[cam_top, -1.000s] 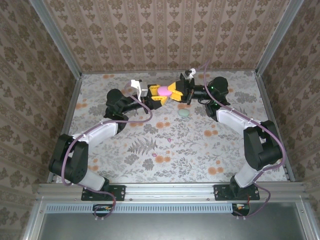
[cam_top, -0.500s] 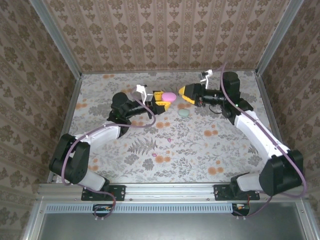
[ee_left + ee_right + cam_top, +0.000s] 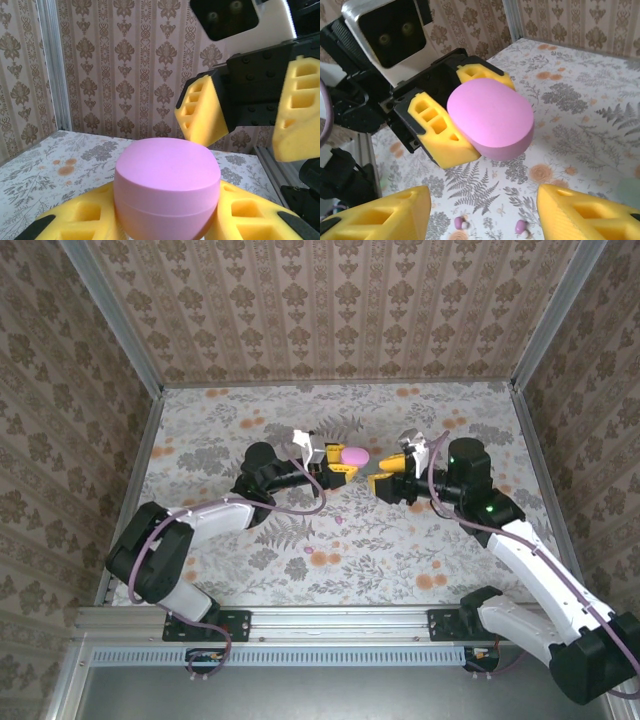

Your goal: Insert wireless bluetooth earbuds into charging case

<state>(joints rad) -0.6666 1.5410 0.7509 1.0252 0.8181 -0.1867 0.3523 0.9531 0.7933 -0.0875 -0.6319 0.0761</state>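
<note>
Soft, even light falls from above, bright enough that the floral surface [image 3: 400, 550] around the pink case [image 3: 354, 455] reads clearly in the top view, with only faint, soft-edged shadows and no glare. From the left wrist the case is sharp and matte, its top lighter and its lower band gently shaded, while the patterned wall [image 3: 125, 65] behind it is a touch softer. From the right wrist the case is crisp, but the right tool [image 3: 485, 212] in front of it, nearest the lens, blurs at its yellow pads.
</note>
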